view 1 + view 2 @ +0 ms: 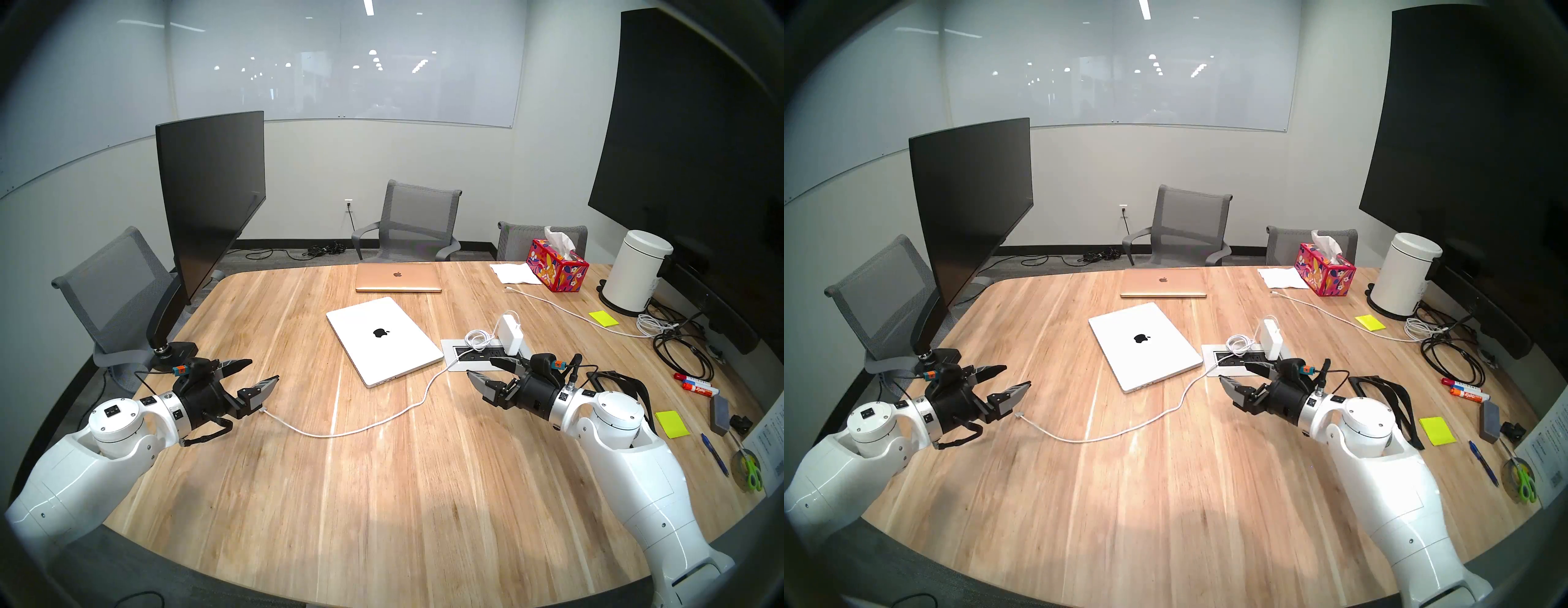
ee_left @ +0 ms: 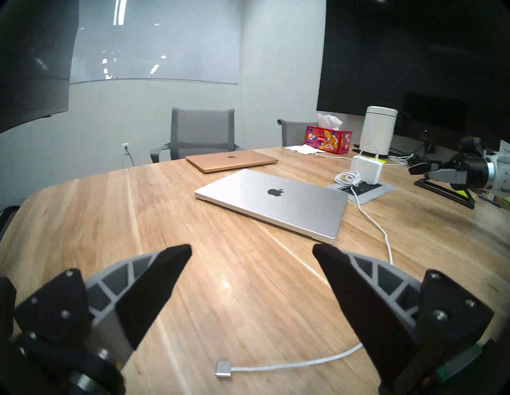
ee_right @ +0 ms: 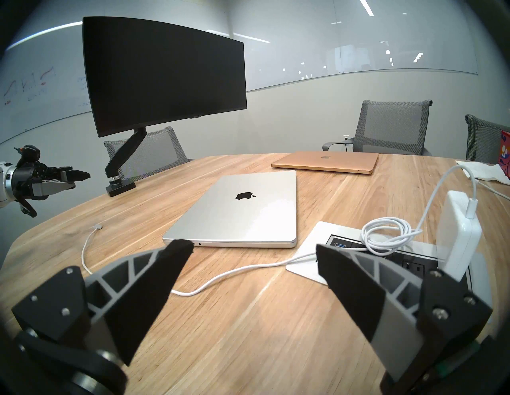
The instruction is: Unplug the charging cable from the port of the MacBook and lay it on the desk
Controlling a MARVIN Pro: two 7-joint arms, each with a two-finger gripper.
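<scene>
Near the counter's left edge the charging cable lay unplugged, both grippers' fingers wide, so retreating without snagging it seemed wise.

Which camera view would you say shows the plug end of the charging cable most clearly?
The left wrist view: the plug lies large and unobstructed on the desk, below the open left gripper. Both head views show it tiny beside that gripper; the right wrist view shows it small and distant.
</scene>
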